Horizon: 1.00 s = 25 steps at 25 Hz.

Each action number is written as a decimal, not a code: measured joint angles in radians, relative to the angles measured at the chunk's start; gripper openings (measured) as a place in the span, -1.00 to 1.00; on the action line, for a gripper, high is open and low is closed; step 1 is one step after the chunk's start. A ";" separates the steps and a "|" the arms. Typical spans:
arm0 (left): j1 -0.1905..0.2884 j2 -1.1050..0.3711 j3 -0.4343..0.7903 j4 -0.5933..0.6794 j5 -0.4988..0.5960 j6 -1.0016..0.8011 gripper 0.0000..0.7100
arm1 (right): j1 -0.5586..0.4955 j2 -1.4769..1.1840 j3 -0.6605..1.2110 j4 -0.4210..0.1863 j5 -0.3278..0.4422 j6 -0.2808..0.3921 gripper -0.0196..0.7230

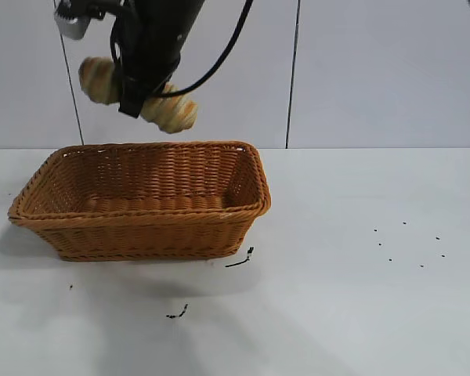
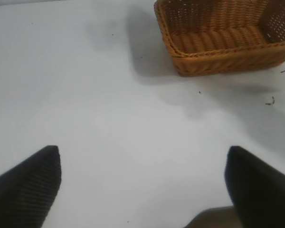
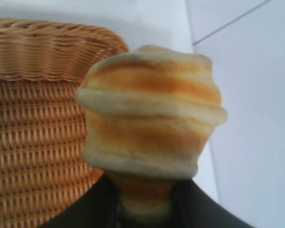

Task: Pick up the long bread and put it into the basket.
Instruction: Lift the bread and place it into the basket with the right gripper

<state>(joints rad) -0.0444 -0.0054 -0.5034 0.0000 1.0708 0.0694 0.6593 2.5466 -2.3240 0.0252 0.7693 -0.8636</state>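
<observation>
White tabletop [image 1: 360,313], matte, w/ pale grey wall panels [image 1: 376,70] behind it, split by thin dark vertical seams. A few black scuffs [image 1: 240,260] lie on the table just in front of the basket's near right corner, a second mark [image 1: 178,313] sits closer to the camera, and a scatter of tiny dark specks [image 1: 407,243] sits well off to the right.

The long bread [image 1: 172,111] is up in the air, above the basket's back rim and clear of it, tilted w/ its left end higher. It's tan-golden, w/ crosswise ridges banded pale beige and orange-brown, and rounded ends. In the right wrist view the loaf [image 3: 149,114] is seen end-on, bulging in stacked rings; focus there is soft, so surface detail is prob. not reliable.

Right gripper [image 1: 135,95] is clamped around the loaf's middle, black fingers [image 3: 97,206] pressing it from both sides, arm coming down from the top edge. Wicker shows left of the loaf in that wrist view.

The basket [image 1: 141,215] is rectangular, orange-brown woven wicker, flared sides, braided rim, sitting flat on the table left of centre; much bigger than the loaf.

Left gripper [image 2: 142,159] hangs over bare table, well apart from the basket [image 2: 218,52], its two dark fingers [image 2: 28,185] spread wide w/ nothing between them.
</observation>
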 joint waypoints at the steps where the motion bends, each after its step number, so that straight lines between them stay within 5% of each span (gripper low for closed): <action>1: 0.000 0.000 0.000 0.000 0.000 0.000 0.96 | 0.000 0.011 0.000 0.004 -0.004 -0.001 -0.58; 9: 0.000 0.000 0.000 0.000 0.000 0.000 0.96 | 0.000 0.040 0.001 0.038 -0.008 -0.001 -0.47; 14: 0.000 0.000 0.000 0.000 0.000 0.000 0.96 | 0.000 0.040 0.001 0.045 -0.009 -0.001 0.33; 17: 0.000 0.000 0.000 0.000 0.000 0.000 0.96 | 0.000 0.040 0.001 0.048 -0.013 -0.001 0.62; 25: 0.000 0.000 0.000 0.000 0.000 0.000 0.96 | -0.025 -0.005 0.001 0.135 -0.010 0.009 0.69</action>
<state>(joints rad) -0.0444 -0.0054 -0.5034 0.0000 1.0708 0.0694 0.6346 2.5417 -2.3230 0.1603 0.7590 -0.8547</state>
